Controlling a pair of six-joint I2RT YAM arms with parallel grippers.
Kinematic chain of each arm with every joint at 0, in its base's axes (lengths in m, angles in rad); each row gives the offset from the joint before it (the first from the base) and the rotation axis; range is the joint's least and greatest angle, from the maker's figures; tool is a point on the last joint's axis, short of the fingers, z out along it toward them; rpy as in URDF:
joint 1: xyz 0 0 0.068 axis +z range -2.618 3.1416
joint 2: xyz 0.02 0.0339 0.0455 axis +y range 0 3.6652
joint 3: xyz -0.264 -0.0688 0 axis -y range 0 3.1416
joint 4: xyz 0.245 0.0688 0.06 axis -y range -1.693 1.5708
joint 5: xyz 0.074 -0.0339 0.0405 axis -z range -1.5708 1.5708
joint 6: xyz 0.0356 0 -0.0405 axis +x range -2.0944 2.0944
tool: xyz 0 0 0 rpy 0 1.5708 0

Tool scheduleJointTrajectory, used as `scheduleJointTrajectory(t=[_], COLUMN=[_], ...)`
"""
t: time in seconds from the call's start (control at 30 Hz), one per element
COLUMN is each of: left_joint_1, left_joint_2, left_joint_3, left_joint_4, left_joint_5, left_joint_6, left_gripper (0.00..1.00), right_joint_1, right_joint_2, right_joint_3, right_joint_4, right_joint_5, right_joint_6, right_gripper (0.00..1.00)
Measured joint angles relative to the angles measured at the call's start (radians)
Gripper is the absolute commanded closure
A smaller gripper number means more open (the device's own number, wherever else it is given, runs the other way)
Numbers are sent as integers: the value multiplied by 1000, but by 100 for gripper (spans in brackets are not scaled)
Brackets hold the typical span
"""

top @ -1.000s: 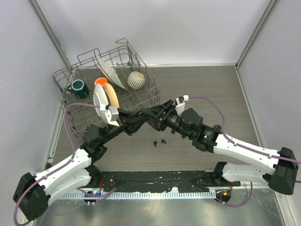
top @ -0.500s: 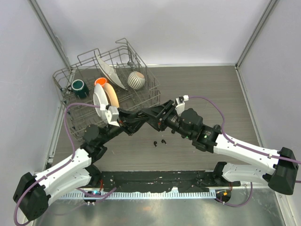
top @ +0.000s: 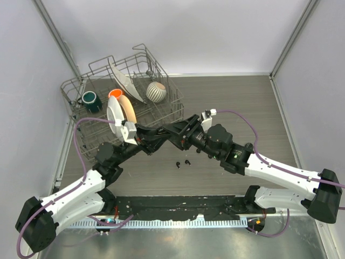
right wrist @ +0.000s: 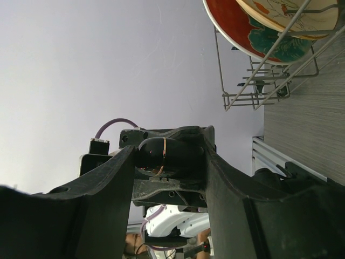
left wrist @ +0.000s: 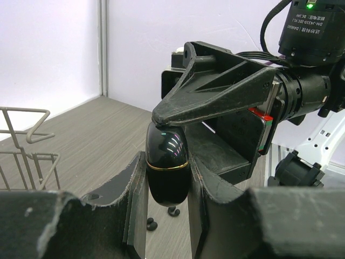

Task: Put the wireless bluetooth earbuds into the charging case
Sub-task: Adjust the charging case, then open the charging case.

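Observation:
The charging case [left wrist: 167,162] is glossy black with a gold seam. It stands upright between the pads of my left gripper [left wrist: 167,194], which is shut on its lower half. My right gripper [top: 171,131] meets it from the other side above the table. Its jaws stand apart, and one fingertip [left wrist: 157,118] rests on the top of the case lid. In the right wrist view the case [right wrist: 167,156] lies across the gap between my right fingers [right wrist: 116,172]. Two tiny black earbuds [top: 178,164] [top: 187,162] lie on the table below and also show in the left wrist view [left wrist: 151,223] [left wrist: 173,211].
A wire dish rack [top: 81,129] stands at the back left with a green mug [top: 89,101], plates [top: 114,110] and a ribbed bowl [top: 156,91]. A black strip [top: 178,208] runs along the near edge of the table.

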Motion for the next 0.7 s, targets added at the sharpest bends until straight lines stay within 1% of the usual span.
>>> scheduleJointTrajectory(t=[0.03,0.07,0.13,0.17,0.2,0.33,0.4,0.53,0.6,0.7], left_joint_1=[0,0,0,0,-1,-9,-10,-10,-10,-10], left_joint_2=[0,0,2,4,8,14,15,22,34,57], left_joint_3=[0,0,-2,-5,-9,-42,-84,-134,-143,-159], left_joint_4=[0,2,6,8,13,80,153,236,280,344], left_joint_5=[0,0,0,3,13,48,54,58,58,57], left_joint_6=[0,0,1,2,5,28,40,54,55,55], left_gripper=[100,100,100,100,100,100,100,100,100,100], right_joint_1=[0,0,0,0,0,-20,-27,-33,-33,-34], right_joint_2=[0,0,-3,-6,-10,-39,-68,-134,-163,-172], right_joint_3=[0,0,-4,-8,-10,-19,-13,29,57,124], right_joint_4=[0,0,4,3,-2,-80,-144,-249,-264,-300], right_joint_5=[1,2,7,10,14,61,99,149,138,80], right_joint_6=[-3,-6,-20,-33,-50,-171,-263,-439,-534,-661], right_gripper=[62,47,38,29,18,16,15,14,15,15])
